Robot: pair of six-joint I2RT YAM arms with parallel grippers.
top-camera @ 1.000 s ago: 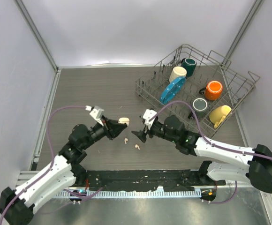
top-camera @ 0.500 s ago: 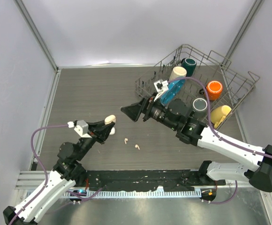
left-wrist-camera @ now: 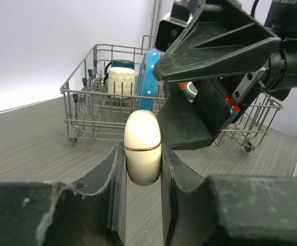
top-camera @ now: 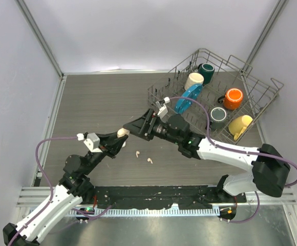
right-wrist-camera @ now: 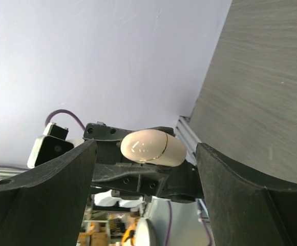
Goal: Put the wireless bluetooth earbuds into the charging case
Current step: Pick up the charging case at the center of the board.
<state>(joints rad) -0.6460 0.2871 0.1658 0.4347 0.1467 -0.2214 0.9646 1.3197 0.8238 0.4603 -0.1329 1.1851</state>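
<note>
My left gripper [top-camera: 119, 139] is shut on the cream charging case [top-camera: 122, 132], closed, with a thin gold seam; it holds the case [left-wrist-camera: 143, 147] above the table. My right gripper [top-camera: 137, 124] is open, its jaws spread wide just right of the case and pointing at it; the case [right-wrist-camera: 153, 148] shows between them in the right wrist view, untouched. Two pale earbuds lie on the table below: one [top-camera: 137, 153] and another [top-camera: 149, 160] to its right. No other earbuds show.
A wire dish rack [top-camera: 263, 92] stands at the back right, holding a cream mug [top-camera: 193, 80], a dark green mug [top-camera: 207, 72], an orange mug [top-camera: 233, 98], a yellow mug [top-camera: 239, 125], a grey cup [top-camera: 218, 116] and a blue plate [top-camera: 187, 98]. White walls close in on three sides.
My left gripper raised the case slightly and drew back left. My right gripper rose, stayed wide open, and swung left until its jaws face the case.
</note>
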